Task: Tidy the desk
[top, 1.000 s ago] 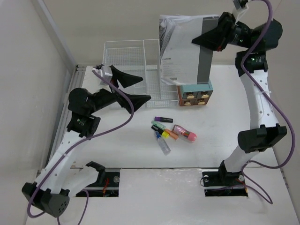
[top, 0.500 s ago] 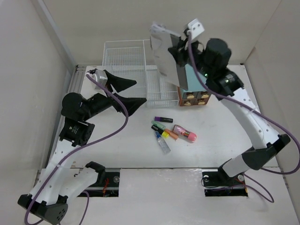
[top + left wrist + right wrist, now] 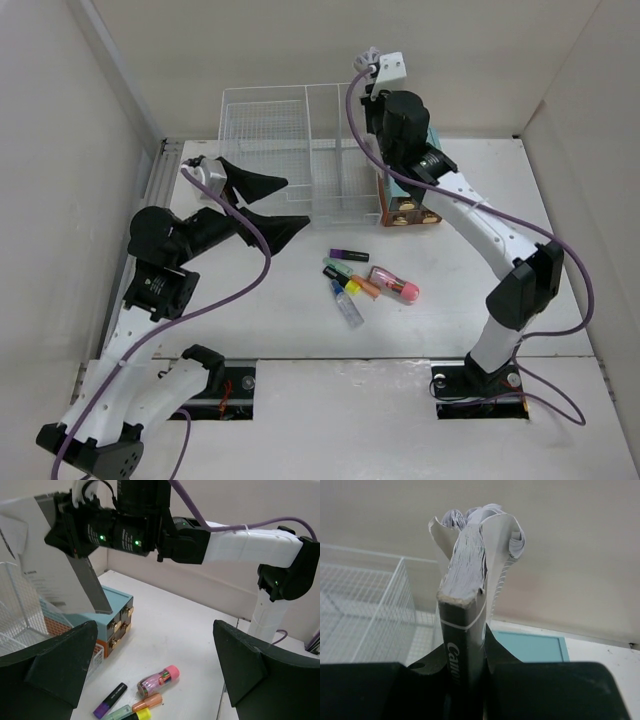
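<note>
The white desk [image 3: 500, 200] holds a loose cluster: a purple highlighter [image 3: 349, 255], a green one [image 3: 340, 268], an orange one [image 3: 365, 286] and a pink-capped tube [image 3: 394, 284]. My right gripper [image 3: 470, 655] is shut on a dark-spined manual [image 3: 462, 630] and a spiral notebook [image 3: 502, 540], held upright together. In the left wrist view the manual [image 3: 60, 565] hangs above the wire basket's [image 3: 270, 130] right end, beside the teal drawer box [image 3: 415, 205]. My left gripper [image 3: 290, 203] is open and empty, left of the cluster, above the desk.
The white wire basket stands at the back, with the teal drawer box touching its right end. Pale walls close in the desk on the left, back and right. The right arm [image 3: 480, 220] arches over the desk's right half. A clear pen [image 3: 348, 308] lies nearest the front.
The right arm has swung left and down with the manual and notebook, from above the teal box to the basket's right end. The left arm has shifted only slightly.
</note>
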`<control>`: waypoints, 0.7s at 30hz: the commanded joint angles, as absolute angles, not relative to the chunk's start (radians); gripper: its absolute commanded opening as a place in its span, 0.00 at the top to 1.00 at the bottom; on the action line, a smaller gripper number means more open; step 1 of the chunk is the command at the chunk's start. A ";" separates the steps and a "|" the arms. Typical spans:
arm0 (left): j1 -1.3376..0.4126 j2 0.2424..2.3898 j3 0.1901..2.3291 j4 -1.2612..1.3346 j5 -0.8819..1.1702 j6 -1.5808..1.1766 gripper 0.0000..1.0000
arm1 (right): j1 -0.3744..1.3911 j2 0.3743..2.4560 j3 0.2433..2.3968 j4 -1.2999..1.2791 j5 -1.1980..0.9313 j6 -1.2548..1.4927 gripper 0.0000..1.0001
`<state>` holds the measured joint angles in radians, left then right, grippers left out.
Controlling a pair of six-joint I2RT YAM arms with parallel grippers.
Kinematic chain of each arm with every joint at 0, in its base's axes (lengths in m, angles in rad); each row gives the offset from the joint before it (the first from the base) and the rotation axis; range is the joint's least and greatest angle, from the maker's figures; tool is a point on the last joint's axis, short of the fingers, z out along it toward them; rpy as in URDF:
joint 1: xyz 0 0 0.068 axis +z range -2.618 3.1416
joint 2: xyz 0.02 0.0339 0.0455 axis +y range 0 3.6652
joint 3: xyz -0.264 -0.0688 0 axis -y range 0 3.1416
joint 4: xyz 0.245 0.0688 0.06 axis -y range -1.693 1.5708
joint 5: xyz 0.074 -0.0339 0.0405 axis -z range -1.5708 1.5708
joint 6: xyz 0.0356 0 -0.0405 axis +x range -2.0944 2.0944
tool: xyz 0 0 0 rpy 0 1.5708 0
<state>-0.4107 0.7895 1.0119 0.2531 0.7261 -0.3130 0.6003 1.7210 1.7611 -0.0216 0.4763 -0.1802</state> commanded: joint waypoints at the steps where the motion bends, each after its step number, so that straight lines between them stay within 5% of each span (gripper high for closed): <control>1: -0.408 0.772 0.991 0.267 0.742 -0.275 0.00 | 0.607 1.723 1.894 0.225 0.558 -0.126 1.00; 21: -0.408 0.785 0.991 0.198 0.782 -0.227 0.00 | 0.565 1.983 2.132 0.258 0.440 -0.107 1.00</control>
<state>-0.4107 0.7929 0.9874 0.1684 0.7555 -0.2428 0.5842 2.0029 2.0335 0.0807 0.4641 -0.1154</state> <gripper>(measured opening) 0.997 0.178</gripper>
